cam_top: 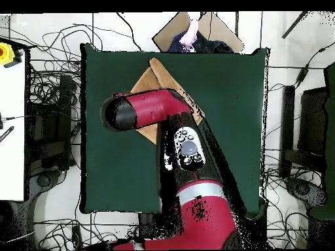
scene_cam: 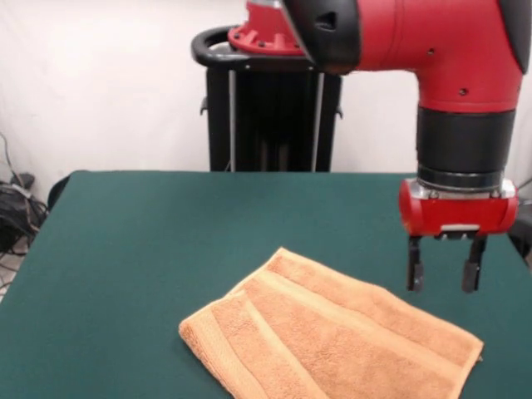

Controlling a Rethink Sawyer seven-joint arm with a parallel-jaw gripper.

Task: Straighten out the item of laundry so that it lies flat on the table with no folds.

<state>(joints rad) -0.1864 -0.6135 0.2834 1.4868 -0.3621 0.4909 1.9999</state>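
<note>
Towel [scene_cam: 332,332] long axis diagonal across table [scene_cam: 150,241]; end effector [scene_cam: 443,276] above, fingers spread

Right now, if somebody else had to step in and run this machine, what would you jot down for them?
Gripper: open, empty, hanging well above the towel's far right edge in the front view.
Towel: on the green table, toward the front view's near edge, lying at an angle. It looks doubled over, with a layered edge on its left side. In the overhead view the arm covers much of it.
Done: no grasp yet.
Left: grip an edge or corner, open the fold out and spread the towel flat.
</note>
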